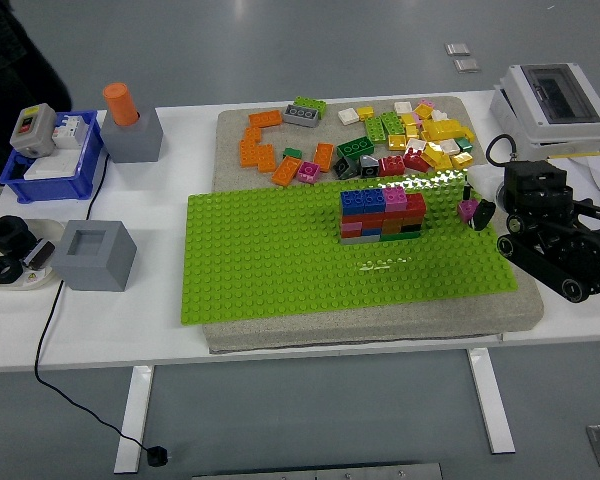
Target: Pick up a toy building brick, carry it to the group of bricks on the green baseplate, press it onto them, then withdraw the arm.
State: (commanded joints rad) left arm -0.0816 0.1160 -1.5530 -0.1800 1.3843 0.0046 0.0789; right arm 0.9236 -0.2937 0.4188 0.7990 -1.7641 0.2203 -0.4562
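Green studs covered the baseplate, which lay on a grey foam mat on the white surface. On the plate stood the group of bricks, a low stack of blue, red, pink, orange and grey pieces. Just to its right, over the plate's right part, the right hand came in from the right edge with its fingers clamped on a small pink brick, apart from the stack. Loose bricks in orange, yellow, green, red and white lay scattered on the mat behind the plate. At the left a blue bin held a white block and a grey switch box. In front of it a white dish carried black rings. Two grey blocks stood nearby, the far one with an orange cylinder in it, the near one with an open square recess.
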